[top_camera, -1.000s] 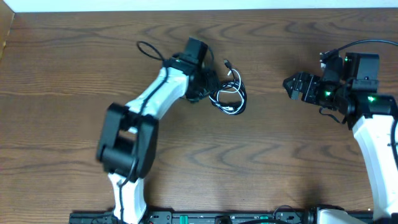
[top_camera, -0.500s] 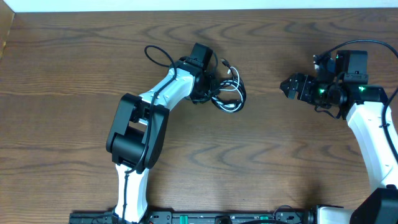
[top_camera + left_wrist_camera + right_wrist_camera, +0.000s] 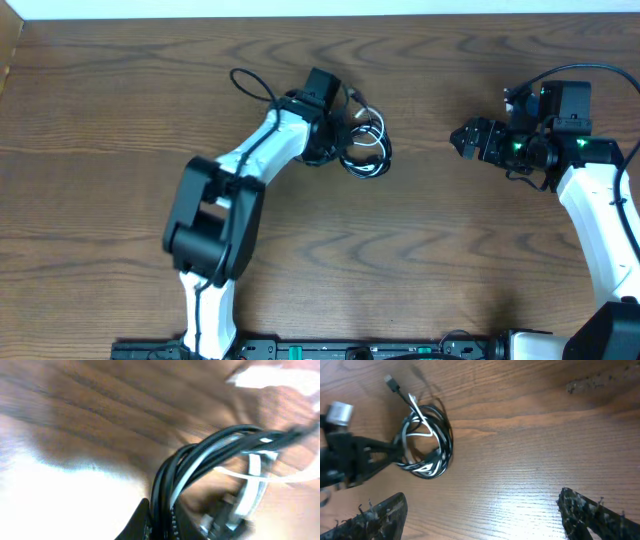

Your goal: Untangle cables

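The cables (image 3: 372, 168) lie as one small coiled bundle at the table's far middle, black and white strands looped together. My left gripper (image 3: 339, 148) is shut on the bundle's left side. In the left wrist view the black cable (image 3: 200, 455) and the white cable (image 3: 255, 467) run out from between the jaws (image 3: 162, 521). The right wrist view shows the same bundle (image 3: 446, 445) with a plug end (image 3: 390, 381) sticking out at its top. My right gripper (image 3: 463, 140) stands open well to the right of the bundle, with bare wood between its fingers (image 3: 380, 515).
The left arm's own thick black cable (image 3: 250, 86) loops just behind its wrist. The wooden table (image 3: 120, 120) reaches to a white edge at the back. The right arm (image 3: 600, 210) rises along the right side.
My left gripper has shut on the cable bundle, and the bundle has shifted slightly left. The right arm edged left earlier and now holds still.
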You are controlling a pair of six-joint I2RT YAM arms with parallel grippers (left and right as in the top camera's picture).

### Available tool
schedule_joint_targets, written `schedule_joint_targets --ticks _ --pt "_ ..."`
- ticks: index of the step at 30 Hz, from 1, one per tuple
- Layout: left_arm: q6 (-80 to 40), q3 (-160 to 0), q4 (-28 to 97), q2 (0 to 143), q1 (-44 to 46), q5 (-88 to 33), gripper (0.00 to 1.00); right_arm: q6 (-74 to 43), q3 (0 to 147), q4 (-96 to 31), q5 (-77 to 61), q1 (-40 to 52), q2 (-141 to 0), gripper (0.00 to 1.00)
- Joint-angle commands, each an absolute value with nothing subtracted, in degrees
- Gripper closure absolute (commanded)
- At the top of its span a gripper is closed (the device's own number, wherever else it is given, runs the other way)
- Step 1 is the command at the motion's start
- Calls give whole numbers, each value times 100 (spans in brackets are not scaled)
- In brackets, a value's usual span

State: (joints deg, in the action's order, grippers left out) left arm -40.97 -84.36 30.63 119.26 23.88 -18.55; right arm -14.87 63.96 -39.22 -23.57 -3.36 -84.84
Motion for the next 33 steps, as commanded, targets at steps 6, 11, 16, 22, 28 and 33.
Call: schedule_joint_targets --ticks 6,11,16,22,28,33 --pt "-3203 -8447 3516 10462 2480 -1732 93 -1448 6368 -3944 -2694 -294 -8514 8" --pt "-2851 -8447 3992 10274 2480 -1804 93 -952 6368 -3922 -3531 -290 -8512 7" --pt "-2248 -8447 4036 10274 2480 -2351 92 -576 6368 -3857 -4460 -270 -8512 6" --pt "-1962 -8447 3981 10274 2477 -2676 93 -725 6368 -3653 -4748 5 -8514 9" --pt "-1868 -8447 3804 10274 2477 -3225 92 -1621 6368 -3328 -3922 543 -8521 17" --pt "-1865 -8447 3621 10267 2451 -3962 93 -2318 6368 -2945 -3258 1017 -8521 31"
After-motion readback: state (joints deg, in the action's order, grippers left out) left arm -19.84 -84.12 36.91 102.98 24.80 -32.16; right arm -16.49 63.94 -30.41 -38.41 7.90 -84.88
